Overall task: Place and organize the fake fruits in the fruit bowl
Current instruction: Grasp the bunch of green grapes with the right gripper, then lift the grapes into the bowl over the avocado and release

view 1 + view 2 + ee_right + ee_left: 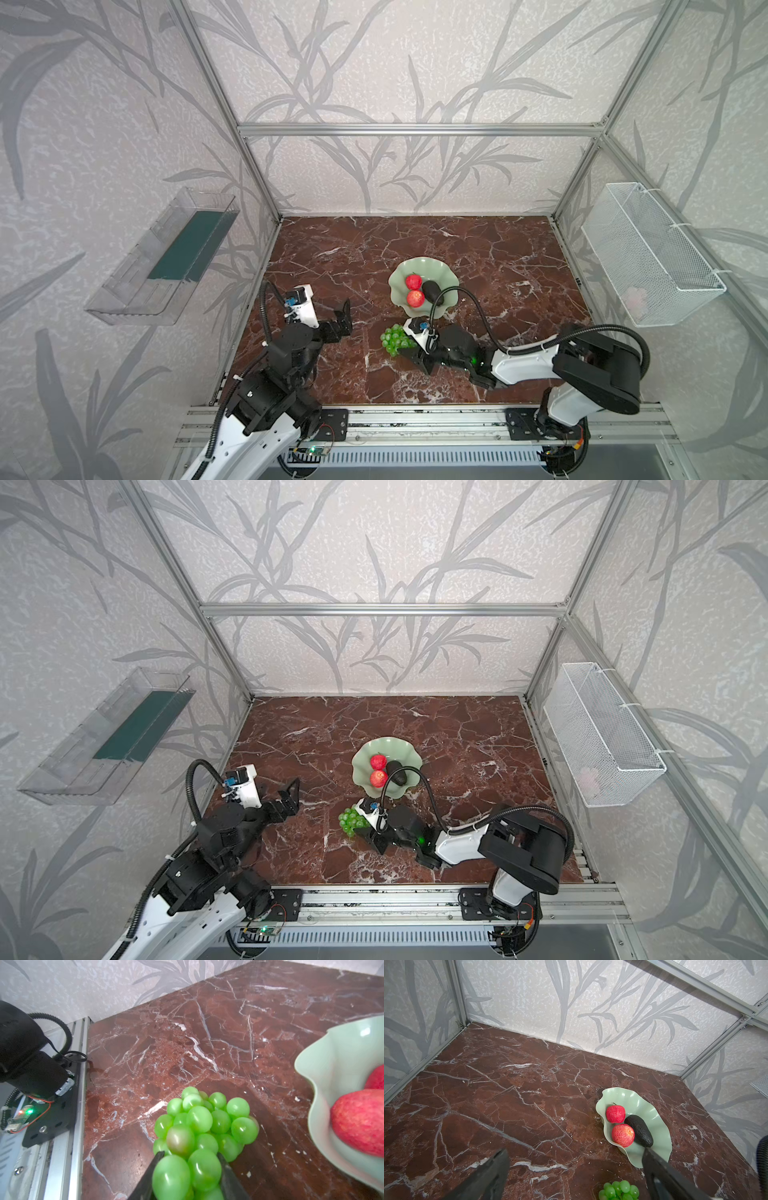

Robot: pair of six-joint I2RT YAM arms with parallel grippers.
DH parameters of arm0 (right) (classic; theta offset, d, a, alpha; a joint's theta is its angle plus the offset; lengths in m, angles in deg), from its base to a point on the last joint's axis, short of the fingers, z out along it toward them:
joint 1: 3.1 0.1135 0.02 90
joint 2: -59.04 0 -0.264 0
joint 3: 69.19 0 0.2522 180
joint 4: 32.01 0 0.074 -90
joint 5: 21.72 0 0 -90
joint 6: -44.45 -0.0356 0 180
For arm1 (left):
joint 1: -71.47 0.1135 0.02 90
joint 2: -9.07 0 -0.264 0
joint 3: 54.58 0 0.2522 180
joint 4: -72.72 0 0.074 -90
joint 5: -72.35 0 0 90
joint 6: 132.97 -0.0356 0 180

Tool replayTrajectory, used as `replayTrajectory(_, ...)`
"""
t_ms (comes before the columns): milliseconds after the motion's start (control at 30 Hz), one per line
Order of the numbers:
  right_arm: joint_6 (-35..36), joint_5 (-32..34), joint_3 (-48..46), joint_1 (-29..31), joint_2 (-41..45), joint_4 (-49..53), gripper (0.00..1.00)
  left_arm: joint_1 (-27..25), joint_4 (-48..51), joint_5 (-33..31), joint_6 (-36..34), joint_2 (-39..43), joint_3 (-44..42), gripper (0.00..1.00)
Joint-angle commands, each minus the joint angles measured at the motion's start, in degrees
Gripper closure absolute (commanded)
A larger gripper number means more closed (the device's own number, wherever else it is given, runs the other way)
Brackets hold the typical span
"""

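Right gripper point(190, 1155): you grip the grapes point(199, 1124), just near of the bowl point(438, 270).
Left gripper point(574, 1150): your jaws stand wide.

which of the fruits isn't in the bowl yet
The green grapes: the bunch is outside the fruit bowl, near its rim, clamped in the right gripper. Both red apples and the avocado lie inside the bowl.

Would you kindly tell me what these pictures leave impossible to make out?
- Right wrist view: the picture's edge cuts off the grapes where the right claw holds them.
- Both top views: the wrist camera covers that grip.
- In the wire basket, a pale pinkish thing is too blurred to identify.
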Motion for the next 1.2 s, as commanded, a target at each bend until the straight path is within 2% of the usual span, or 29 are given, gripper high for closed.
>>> replayTrajectory(0,0.5,2.4,1.9,0.4,4.8,5.1,0.62,0.2,-0.6,-0.3,0.0,0.0,-0.4,0.00)
replayTrajectory(233,0.1,4.8,4.3,0.5,14.0,13.5,0.64,0.2,-0.6,-0.1,0.1,0.3,-0.4,0.00)
replayTrajectory(400,1.7,9.6,8.3,0.1,20.1,23.3,0.64,0.2,-0.6,0.0,0.2,0.4,-0.4,0.00)
replayTrajectory(533,2.5,9.1,11.5,-2.8,22.6,29.2,0.64,0.2,-0.8,0.3,0.2,0.4,-0.5,0.00)
replayTrajectory(567,2.6,8.0,12.1,-5.2,22.8,29.8,0.64,0.2,-0.9,0.4,0.1,0.4,-0.5,0.00)
replayTrajectory(833,4.9,0.2,17.3,-16.8,19.9,32.6,0.64,0.2,-0.6,0.5,0.2,0.8,-0.4,0.00)
replayTrajectory(1167,6.5,-6.4,19.9,-27.2,10.4,25.8,0.64,0.2,-0.7,0.0,0.1,0.0,-0.5,0.00)
